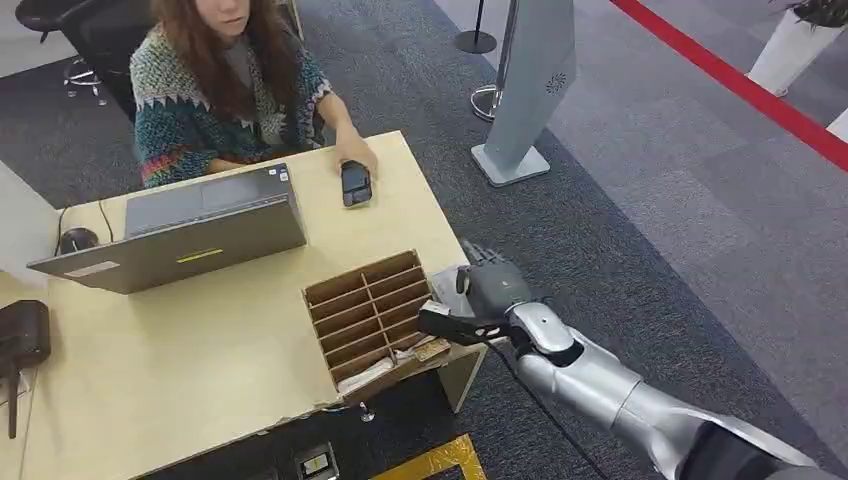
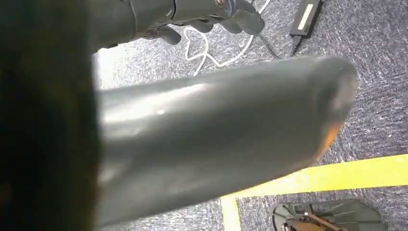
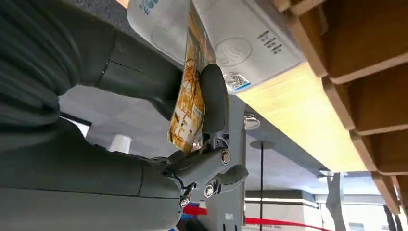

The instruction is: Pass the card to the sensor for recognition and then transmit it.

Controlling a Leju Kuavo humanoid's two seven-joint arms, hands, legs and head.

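Our right hand (image 1: 490, 295) sits at the desk's (image 1: 220, 350) near right corner, pinching the card (image 3: 188, 96) just over the white card reader (image 3: 240, 43). Directly to its left the wooden divider box (image 1: 368, 312) crowds in, touching the reader's side, so we see little room that way. Beyond the box, the open laptop (image 1: 190, 235) and the person's hand (image 1: 352, 152) on a phone (image 1: 356, 184) occupy the far desk. To the right of the hand we see open carpet (a grey standing sign (image 1: 530, 90) rises well beyond it). Bare desktop lies left of the box.
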